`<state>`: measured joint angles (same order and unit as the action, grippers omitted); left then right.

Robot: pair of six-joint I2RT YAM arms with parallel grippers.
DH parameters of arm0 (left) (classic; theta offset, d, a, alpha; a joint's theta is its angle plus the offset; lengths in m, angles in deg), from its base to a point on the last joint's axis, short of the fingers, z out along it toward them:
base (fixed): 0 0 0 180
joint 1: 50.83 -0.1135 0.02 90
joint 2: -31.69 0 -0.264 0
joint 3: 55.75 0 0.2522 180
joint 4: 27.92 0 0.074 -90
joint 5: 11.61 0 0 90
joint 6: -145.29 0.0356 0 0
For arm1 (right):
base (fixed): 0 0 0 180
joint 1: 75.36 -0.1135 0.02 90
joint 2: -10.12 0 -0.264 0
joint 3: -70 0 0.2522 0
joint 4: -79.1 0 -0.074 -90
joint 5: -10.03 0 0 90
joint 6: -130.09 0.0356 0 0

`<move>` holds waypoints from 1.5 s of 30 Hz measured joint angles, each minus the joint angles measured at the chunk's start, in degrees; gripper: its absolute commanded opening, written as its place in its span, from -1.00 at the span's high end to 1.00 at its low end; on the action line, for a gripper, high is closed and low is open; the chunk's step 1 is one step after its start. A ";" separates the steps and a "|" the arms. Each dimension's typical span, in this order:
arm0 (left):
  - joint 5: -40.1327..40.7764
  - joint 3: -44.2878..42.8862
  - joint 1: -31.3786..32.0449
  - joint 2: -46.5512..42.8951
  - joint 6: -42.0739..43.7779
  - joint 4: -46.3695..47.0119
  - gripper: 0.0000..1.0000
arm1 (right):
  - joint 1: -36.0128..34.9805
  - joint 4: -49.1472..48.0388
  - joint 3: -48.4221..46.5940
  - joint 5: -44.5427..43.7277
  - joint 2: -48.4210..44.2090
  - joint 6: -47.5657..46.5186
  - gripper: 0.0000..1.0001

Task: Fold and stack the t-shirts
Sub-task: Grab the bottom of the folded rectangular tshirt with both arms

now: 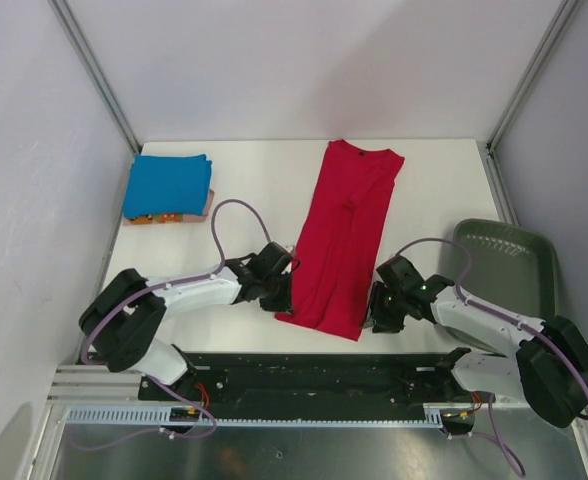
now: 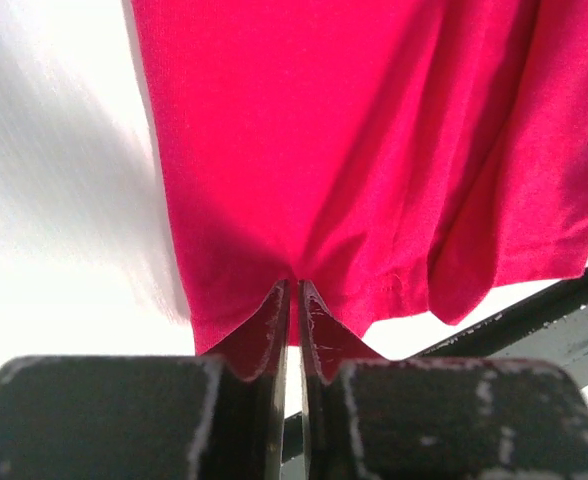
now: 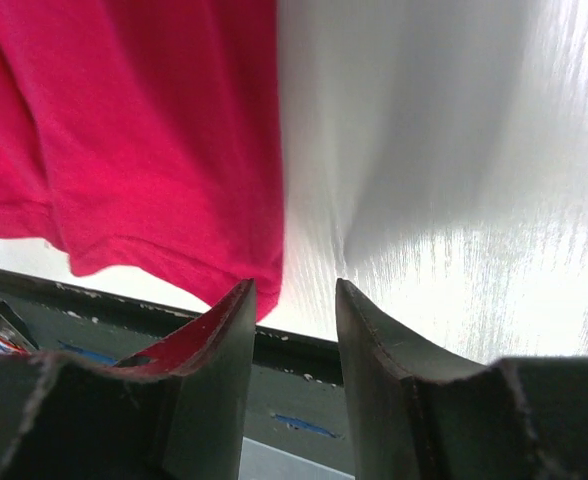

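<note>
The red t-shirt [image 1: 339,230] lies folded into a long strip in the middle of the table, collar at the far end and hem toward me. My left gripper [image 1: 288,291] is at the hem's left corner. In the left wrist view its jaws [image 2: 295,285] are shut on the puckered hem of the red t-shirt [image 2: 354,130]. My right gripper [image 1: 374,311] stands open beside the hem's right corner. In the right wrist view nothing lies between its fingers [image 3: 292,287], and the red cloth [image 3: 144,130] ends at the left fingertip. A folded blue t-shirt [image 1: 167,183] rests on an orange one [image 1: 160,218] at the far left.
A dark bin [image 1: 534,270] stands at the right edge of the table, just beyond my right arm. The table's near edge and a black rail [image 1: 314,365] run right below the red hem. Frame posts and walls close in the back corners.
</note>
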<state>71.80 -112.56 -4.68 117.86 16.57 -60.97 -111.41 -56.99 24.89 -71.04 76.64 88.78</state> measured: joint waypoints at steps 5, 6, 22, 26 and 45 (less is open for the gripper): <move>-0.02 0.00 0.00 -3.06 -0.09 -1.03 0.76 | -1.68 -0.94 2.82 1.18 -0.83 2.97 0.12; -0.02 0.04 0.00 -3.63 -0.09 -1.01 0.76 | -1.92 -1.42 3.30 1.31 -1.16 3.63 0.11; 0.50 1.88 0.00 -7.91 -0.09 -1.51 0.74 | -5.73 -5.40 6.19 -0.22 -3.80 11.37 0.11; 1.11 3.15 0.00 -8.87 -0.22 -1.68 0.73 | -6.69 -5.81 6.23 -0.96 -3.80 12.37 0.11; 2.45 5.11 -0.20 -10.95 -0.35 -2.19 0.73 | -7.41 -4.85 6.23 -3.67 -7.85 13.84 0.09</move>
<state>74.25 -107.44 -4.88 106.91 16.22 -63.15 -118.82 -61.84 31.12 -74.71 68.79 102.61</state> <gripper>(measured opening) 0.135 0.448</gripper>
